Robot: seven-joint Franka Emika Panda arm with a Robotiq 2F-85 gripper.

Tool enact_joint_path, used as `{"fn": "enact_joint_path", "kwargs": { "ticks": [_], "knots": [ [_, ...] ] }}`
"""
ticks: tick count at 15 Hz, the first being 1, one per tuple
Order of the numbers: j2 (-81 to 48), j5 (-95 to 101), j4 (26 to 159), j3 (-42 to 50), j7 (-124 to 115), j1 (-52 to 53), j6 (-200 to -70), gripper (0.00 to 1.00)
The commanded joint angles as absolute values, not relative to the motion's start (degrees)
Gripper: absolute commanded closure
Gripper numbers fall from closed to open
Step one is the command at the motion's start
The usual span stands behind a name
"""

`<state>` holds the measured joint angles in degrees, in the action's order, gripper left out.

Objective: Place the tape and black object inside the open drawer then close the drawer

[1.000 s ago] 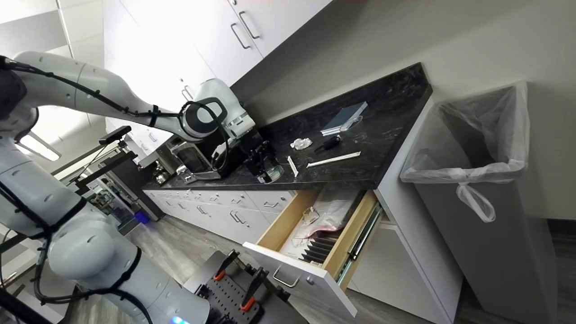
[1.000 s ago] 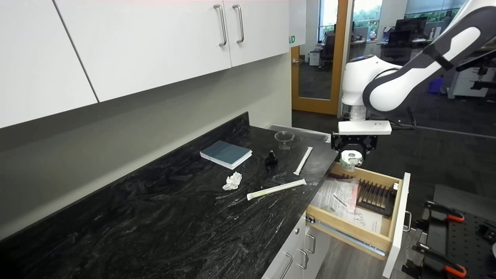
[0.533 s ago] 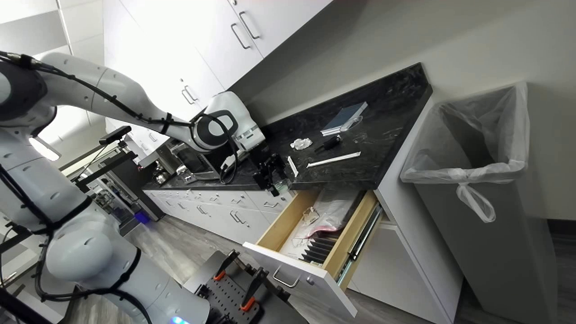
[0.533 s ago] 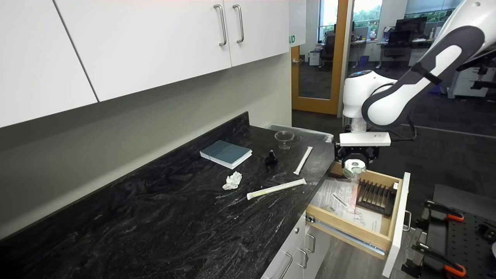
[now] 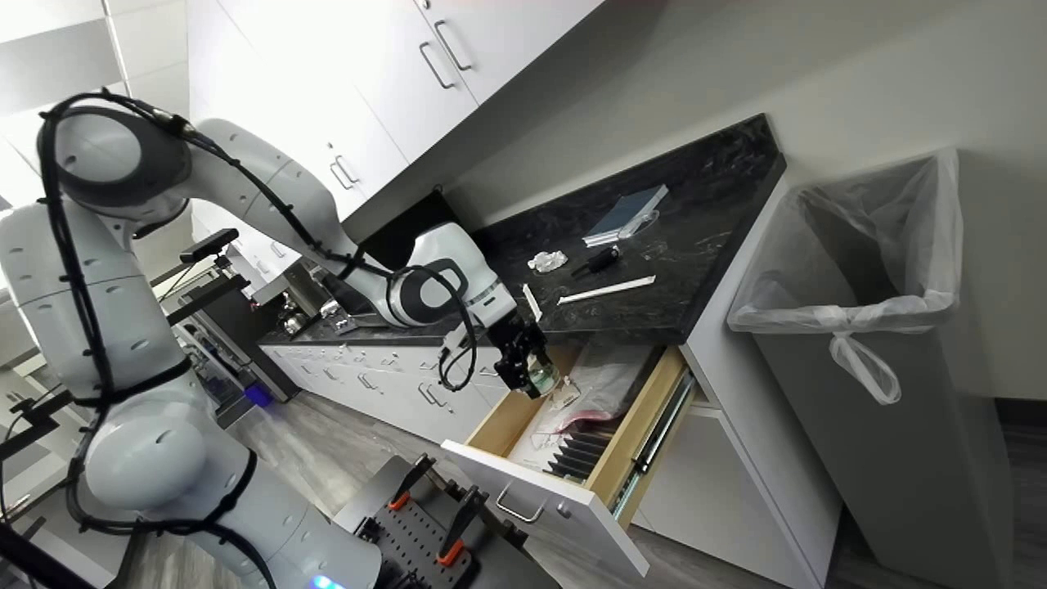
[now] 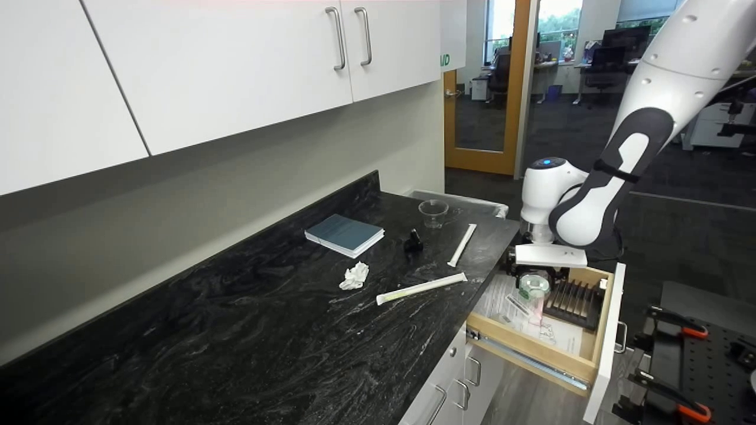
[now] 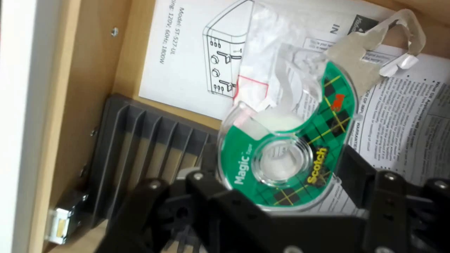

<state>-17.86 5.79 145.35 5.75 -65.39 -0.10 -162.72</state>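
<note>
Low in the wrist view the gripper (image 7: 283,167), its near parts blurred and cut off by the frame, pinched the Scotch tape dispenser (image 7: 306,140); only there was its lettering legible. Beneath, inside the open drawer (image 7: 95,56), a dark slotted rack (image 7: 151,130) was partly hidden at lower left. Near mid-frame in both exterior views, the black object (image 6: 413,241) sat on the countertop (image 6: 266,342), its kind indistinct. At upper right, an exterior view alone showed a wood-framed door (image 6: 515,118).

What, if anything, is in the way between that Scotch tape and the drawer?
Nothing visible: the gripper holds the Scotch tape dispenser over the open drawer. Printed papers and a dark slotted tray lie inside, so it may settle on those.
</note>
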Motion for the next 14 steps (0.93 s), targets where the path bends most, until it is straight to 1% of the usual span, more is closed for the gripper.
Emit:
{"fn": "enact_joint_path", "kwargs": {
  "ticks": [1, 3, 4, 5, 6, 11, 14],
  "knots": [
    [-24.7, 2.7, 143.4, 7.9, -64.9, 3.6, -168.4, 0.42],
    [-26.3, -1.0, 143.4, 6.3, -62.4, 3.1, -169.8, 0.42],
    [-26.2, -2.6, 143.7, 5.8, -61.3, 2.9, -170.4, 0.1],
    [-25.8, -4.1, 144.2, 5.6, -60.5, 2.9, -170.7, 0.03],
    [-24.9, -5.3, 144.9, 5.5, -59.4, 2.9, -171.1, 0.0],
    [-18.8, -9.5, 147.2, 6.3, -55.7, 3.1, -171.5, 0.0],
    [-13.7, -12.4, 147.2, 5.1, -54.1, 1.6, -168.4, 0.0]
  ]
}}
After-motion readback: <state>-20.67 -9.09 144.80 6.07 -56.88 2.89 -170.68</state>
